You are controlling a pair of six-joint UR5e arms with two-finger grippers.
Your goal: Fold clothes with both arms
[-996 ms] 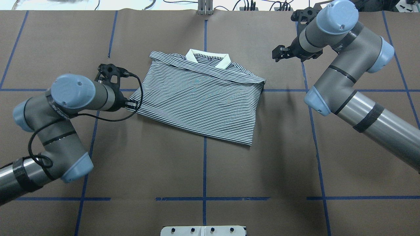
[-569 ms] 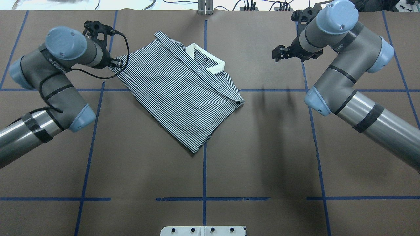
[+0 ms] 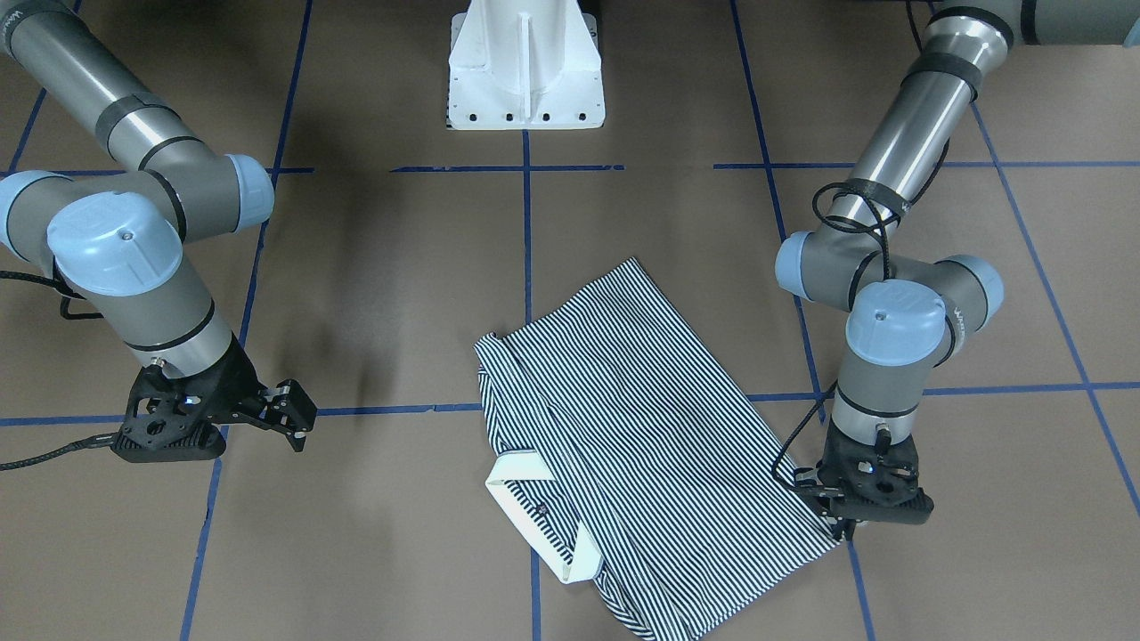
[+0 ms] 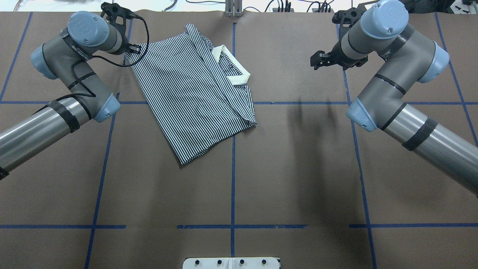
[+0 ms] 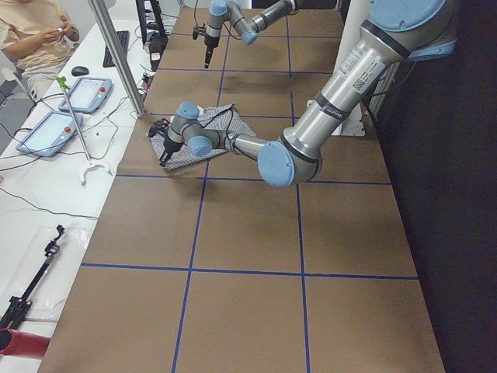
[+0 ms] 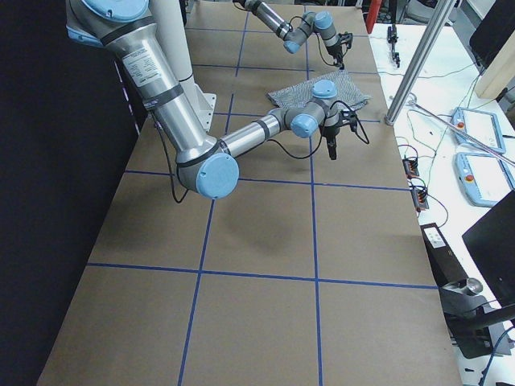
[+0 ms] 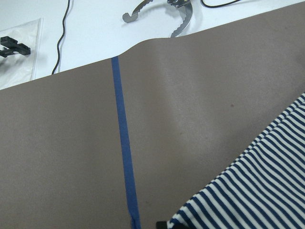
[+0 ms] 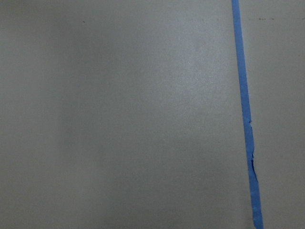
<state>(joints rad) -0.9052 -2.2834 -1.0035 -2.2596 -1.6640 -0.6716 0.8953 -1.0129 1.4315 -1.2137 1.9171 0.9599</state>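
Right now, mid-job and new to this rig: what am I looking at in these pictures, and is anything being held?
You are seeing two jointed robot arms at one table, which is covered in brown paper marked with blue tape lines. One picture looks down from behind the robot. One faces it from across the table, so the sides are mirrored there. Two look along the table from its ends, and two come from cameras on the wrists. A striped polo shirt with a white collar lies folded on the table. The left gripper pinches one corner of the shirt between its fingers. The right gripper hangs open over bare table, holding nothing.
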